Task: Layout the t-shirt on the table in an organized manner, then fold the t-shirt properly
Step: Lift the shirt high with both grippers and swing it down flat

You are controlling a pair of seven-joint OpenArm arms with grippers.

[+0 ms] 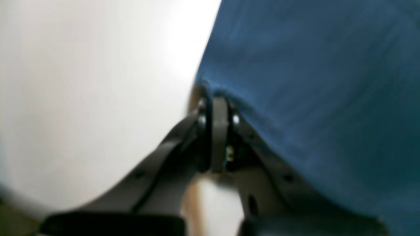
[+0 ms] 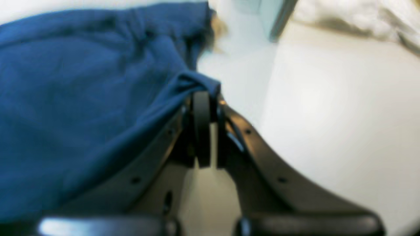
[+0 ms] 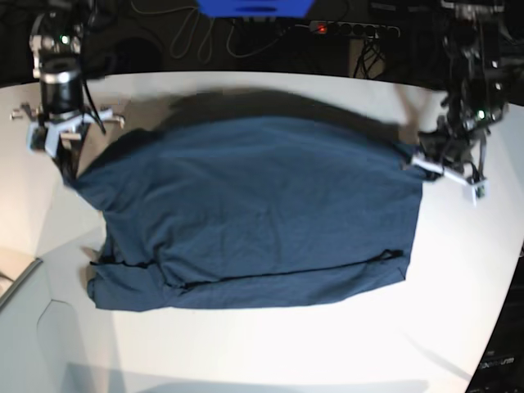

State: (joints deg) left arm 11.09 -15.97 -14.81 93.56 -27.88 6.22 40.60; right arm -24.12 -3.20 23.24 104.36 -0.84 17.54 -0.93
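left tool (image 1: 215,98) pinching t-shirt (image 3: 254,213) edge | right tool (image 2: 205,95) pinching corner | shirt spread, navy

Both wrist pictures are very blurry. Bright light glares off the white table (image 1: 82,82). The base picture is sharper, bends at its edges, and shows a soft shadow behind the t-shirt (image 3: 254,205).

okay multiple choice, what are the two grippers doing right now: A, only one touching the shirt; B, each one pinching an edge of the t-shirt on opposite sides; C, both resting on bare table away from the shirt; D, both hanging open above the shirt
B: the left gripper is closed on the t-shirt at one side edge, and the right gripper is closed on a bunched corner at the opposite side, over the table.
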